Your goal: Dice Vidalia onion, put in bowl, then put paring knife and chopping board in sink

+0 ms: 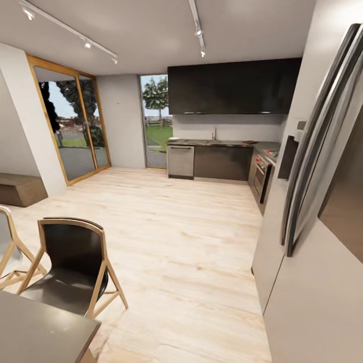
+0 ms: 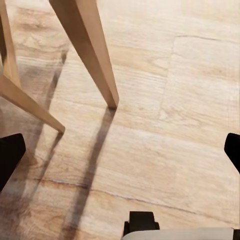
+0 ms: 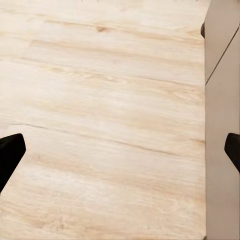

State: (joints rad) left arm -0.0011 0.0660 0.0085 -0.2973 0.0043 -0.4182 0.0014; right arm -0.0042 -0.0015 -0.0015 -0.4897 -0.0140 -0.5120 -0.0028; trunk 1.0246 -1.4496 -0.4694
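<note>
Pale wooden floor (image 3: 100, 115) with long grain lines covers most of the frame, a darker knot near the top centre. The right gripper (image 3: 120, 150) has its two black fingertips (image 3: 10, 152) at the left and right edges, spread wide with nothing between them. A grey fridge front (image 3: 222, 100) runs down the right edge.

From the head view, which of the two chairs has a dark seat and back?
The nearer black chair, beside the pale chair cut off at the picture's left edge.
</note>
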